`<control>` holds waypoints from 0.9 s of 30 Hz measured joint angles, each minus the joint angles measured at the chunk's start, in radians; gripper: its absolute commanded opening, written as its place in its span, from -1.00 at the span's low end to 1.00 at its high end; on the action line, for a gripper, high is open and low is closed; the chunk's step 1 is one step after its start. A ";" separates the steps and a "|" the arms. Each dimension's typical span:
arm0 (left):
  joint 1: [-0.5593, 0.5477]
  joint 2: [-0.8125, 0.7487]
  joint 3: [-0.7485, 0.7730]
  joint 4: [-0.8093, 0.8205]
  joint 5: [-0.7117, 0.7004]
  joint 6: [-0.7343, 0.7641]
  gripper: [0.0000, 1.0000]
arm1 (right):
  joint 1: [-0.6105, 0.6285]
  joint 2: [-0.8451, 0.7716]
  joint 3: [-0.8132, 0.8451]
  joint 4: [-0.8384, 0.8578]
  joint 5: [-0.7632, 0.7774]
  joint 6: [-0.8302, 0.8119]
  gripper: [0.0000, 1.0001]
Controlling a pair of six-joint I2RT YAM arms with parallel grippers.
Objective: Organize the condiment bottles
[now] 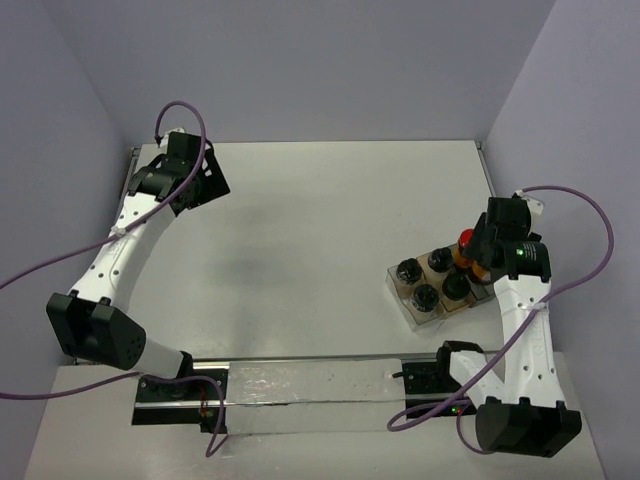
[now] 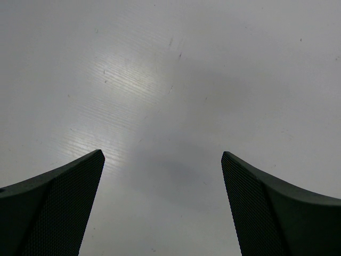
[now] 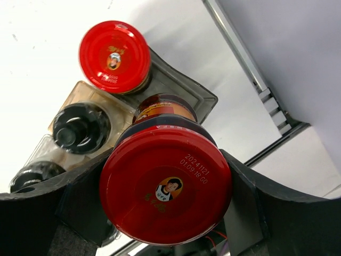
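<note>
Clamped between the dark fingers of the right gripper point(image 3: 165, 205) is a small cylindrical red-capped jar point(image 3: 165, 186) with orange-brown contents, gripped just under its cap. Its base rests on nothing. Just beyond it, a second red-capped jar point(image 3: 114, 56) is seen standing upright in a clear rectangular plastic tray point(image 3: 186, 88). From above, four small black-capped jars point(image 1: 424, 296) are counted in that tray, which is set at the right side of the white table point(image 1: 320, 220). The left gripper point(image 2: 162, 154) is held with its jaws spread wide over bare table at the far left corner.
</note>
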 measured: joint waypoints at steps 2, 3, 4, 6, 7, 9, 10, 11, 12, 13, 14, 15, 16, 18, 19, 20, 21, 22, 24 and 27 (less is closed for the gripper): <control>0.004 0.009 0.006 0.001 0.000 0.004 0.99 | -0.023 0.005 -0.015 0.016 -0.004 0.000 -0.62; 0.005 0.012 0.007 0.001 0.000 0.007 0.99 | -0.033 0.005 -0.021 0.025 -0.006 0.000 -0.62; 0.007 0.015 0.007 0.000 0.000 0.009 0.99 | -0.043 0.005 -0.027 0.032 -0.006 0.000 -0.62; 0.009 0.023 0.007 0.000 0.001 0.011 0.99 | -0.061 0.005 -0.039 0.045 -0.006 -0.001 -0.61; 0.010 0.027 0.007 0.000 0.001 0.012 0.99 | -0.069 0.005 -0.045 0.052 -0.006 0.000 -0.61; 0.012 0.037 0.008 0.001 0.001 0.013 0.99 | -0.088 0.005 -0.060 0.063 -0.008 -0.001 -0.61; 0.013 0.042 0.009 0.001 0.001 0.013 0.99 | -0.095 0.005 -0.067 0.067 -0.009 -0.001 -0.61; 0.013 0.047 0.010 0.001 0.002 0.014 0.99 | -0.103 0.005 -0.075 0.072 -0.011 -0.001 -0.61; 0.014 0.052 0.010 0.002 0.002 0.014 0.99 | -0.113 0.006 -0.084 0.080 -0.014 0.000 -0.61; 0.014 0.058 0.010 0.005 0.003 0.013 0.99 | -0.123 0.006 -0.096 0.093 -0.017 -0.001 -0.61; 0.016 0.065 0.011 0.010 0.006 0.013 0.99 | -0.133 0.010 -0.106 0.102 -0.021 -0.001 -0.60; 0.017 0.072 0.011 0.013 0.009 0.013 0.99 | -0.141 0.016 -0.116 0.110 -0.023 -0.001 -0.60; 0.018 0.079 0.011 0.016 0.012 0.013 0.99 | -0.150 0.022 -0.125 0.116 -0.026 0.000 -0.60; 0.020 0.093 0.015 0.017 0.017 0.013 0.99 | -0.161 0.036 -0.134 0.121 -0.032 0.000 -0.60; 0.021 0.100 0.021 0.017 0.019 0.013 0.99 | -0.165 0.043 -0.136 0.122 -0.035 0.000 -0.60; 0.021 0.105 0.026 0.018 0.020 0.013 0.99 | -0.167 0.049 -0.137 0.124 -0.038 0.000 -0.60; 0.022 0.109 0.032 0.019 0.020 0.014 0.99 | -0.169 0.055 -0.138 0.128 -0.041 0.000 -0.60; 0.022 0.113 0.038 0.019 0.020 0.014 0.99 | -0.170 0.060 -0.139 0.131 -0.044 0.000 -0.60; 0.028 0.118 0.052 0.019 0.022 0.015 0.99 | -0.170 0.071 -0.139 0.139 -0.047 0.000 -0.60; 0.042 0.123 0.071 0.020 0.025 0.016 0.99 | -0.171 0.096 -0.139 0.150 -0.048 0.000 -0.60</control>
